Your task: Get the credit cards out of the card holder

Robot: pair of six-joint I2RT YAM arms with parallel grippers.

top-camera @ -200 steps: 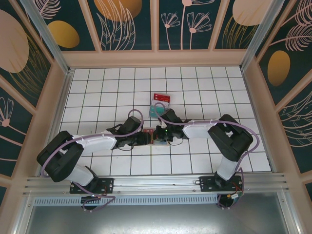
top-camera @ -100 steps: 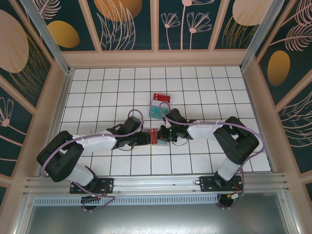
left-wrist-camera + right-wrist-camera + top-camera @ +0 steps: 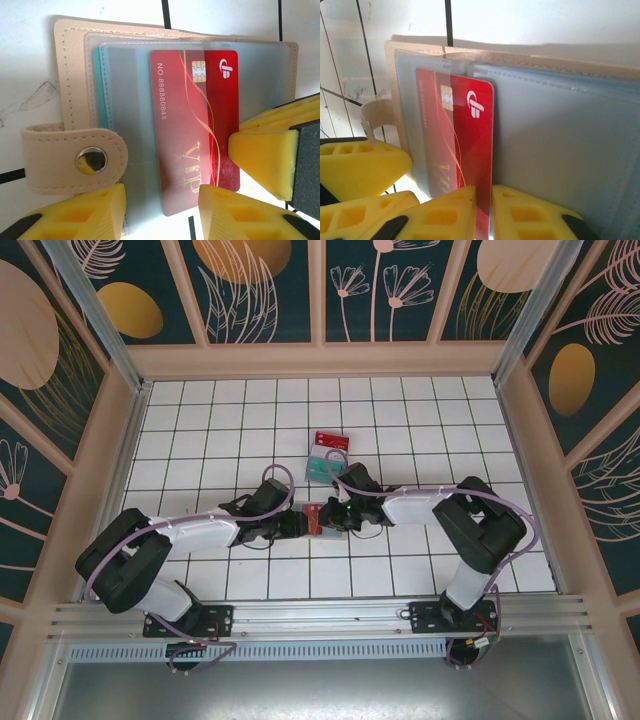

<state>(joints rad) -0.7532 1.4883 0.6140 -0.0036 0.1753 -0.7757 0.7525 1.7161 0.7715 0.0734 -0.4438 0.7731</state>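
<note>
The tan card holder (image 3: pixel 70 75) lies open on the white tiles, its snap strap (image 3: pixel 75 157) folded over the left side. A red credit card (image 3: pixel 200 130) sticks halfway out of the clear sleeve toward the right. My right gripper (image 3: pixel 484 192) is closing on the long edge of this red card (image 3: pixel 465 140), next to the holder's grey-blue panel (image 3: pixel 560 150). My left gripper (image 3: pixel 162 200) stands open, its fingertips (image 3: pixel 90 210) resting over the holder's near edge. From above, the left gripper (image 3: pixel 300 525) and the right gripper (image 3: pixel 336 512) meet over the holder (image 3: pixel 316 521).
A second red card (image 3: pixel 331 441) and a teal card (image 3: pixel 320 468) lie loose on the tiles just behind the grippers. Tan walls (image 3: pixel 130 440) ring the tiled floor. The right gripper's yellow finger (image 3: pixel 260 155) sits close beside my left one.
The right gripper drew to the right with the red card, then eased back a little toward the holder. More of the red card shows outside the sleeve. The left arm has barely moved.
</note>
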